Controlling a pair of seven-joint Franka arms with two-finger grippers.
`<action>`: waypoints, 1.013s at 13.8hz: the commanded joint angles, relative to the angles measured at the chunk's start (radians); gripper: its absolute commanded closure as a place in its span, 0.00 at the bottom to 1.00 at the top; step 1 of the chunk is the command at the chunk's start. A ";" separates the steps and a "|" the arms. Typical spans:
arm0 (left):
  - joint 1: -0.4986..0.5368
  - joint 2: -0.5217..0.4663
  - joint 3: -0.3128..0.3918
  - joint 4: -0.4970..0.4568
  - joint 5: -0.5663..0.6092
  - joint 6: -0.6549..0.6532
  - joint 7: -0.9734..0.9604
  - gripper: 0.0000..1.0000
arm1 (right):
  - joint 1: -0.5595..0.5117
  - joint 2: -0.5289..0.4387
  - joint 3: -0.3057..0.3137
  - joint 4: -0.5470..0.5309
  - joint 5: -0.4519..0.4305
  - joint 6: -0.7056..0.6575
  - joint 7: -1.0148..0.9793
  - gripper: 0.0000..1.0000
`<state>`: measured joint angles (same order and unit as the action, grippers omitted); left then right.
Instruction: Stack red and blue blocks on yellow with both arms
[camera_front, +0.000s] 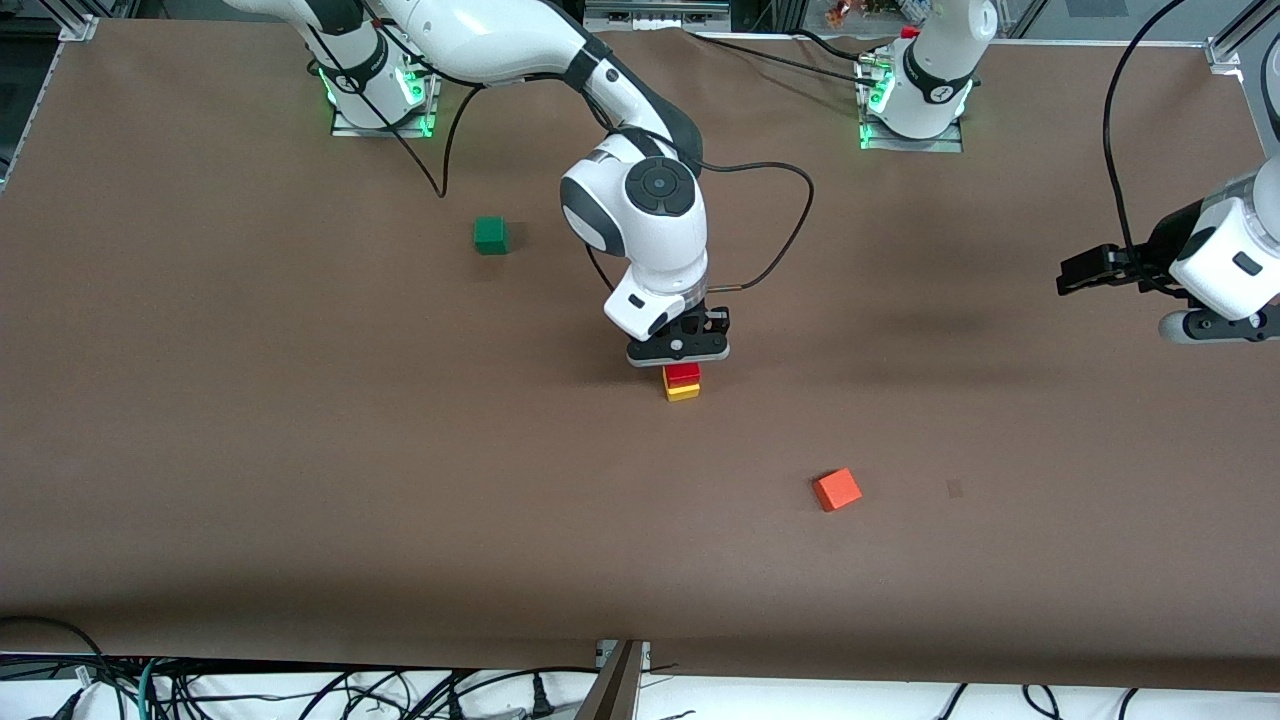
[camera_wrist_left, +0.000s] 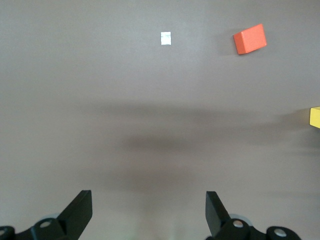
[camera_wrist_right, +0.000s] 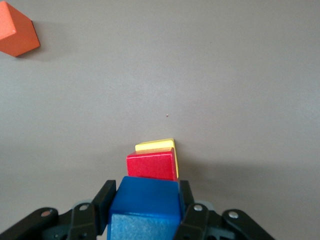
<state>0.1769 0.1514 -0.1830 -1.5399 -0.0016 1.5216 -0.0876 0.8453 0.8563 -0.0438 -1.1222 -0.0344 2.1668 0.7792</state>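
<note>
Right gripper (camera_wrist_right: 145, 210) is over the stack w/ the blue block (camera_wrist_right: 146, 207) pinched snug between its fingers; red block (camera_front: 683, 374) already sits on the yellow block (camera_front: 682, 392), mid table, nearer the front cam than the green cube (camera_front: 490, 235).

Step in hand imo = setting blue on red. Wrist view shows blue's edges pretty square to red's, so keep wrist rotation as is; come straight down, slow, no sideways nudge bc the 2-high stack looks easy to tip; let go only once blue feels seated flat, then lift straight up.

Left gripper (camera_wrist_left: 149, 212) waits over bare table (camera_front: 300, 450) at its own end, fingers spread wide, holding nothing; orange cube (camera_front: 837, 489) is well apart from the stack, no issue.
</note>
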 joint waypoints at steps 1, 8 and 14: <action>-0.007 -0.006 0.011 -0.002 -0.020 0.012 0.025 0.00 | 0.009 0.026 -0.008 0.038 -0.015 -0.002 -0.001 0.54; 0.004 0.010 0.011 0.012 -0.017 0.011 0.005 0.00 | 0.006 0.032 -0.008 0.039 -0.015 0.030 -0.001 0.45; 0.015 0.011 0.013 0.037 -0.018 0.003 0.006 0.00 | 0.006 0.033 -0.008 0.038 -0.016 0.067 0.000 0.18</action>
<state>0.1867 0.1538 -0.1702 -1.5259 -0.0016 1.5333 -0.0882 0.8454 0.8710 -0.0445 -1.1220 -0.0371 2.2208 0.7791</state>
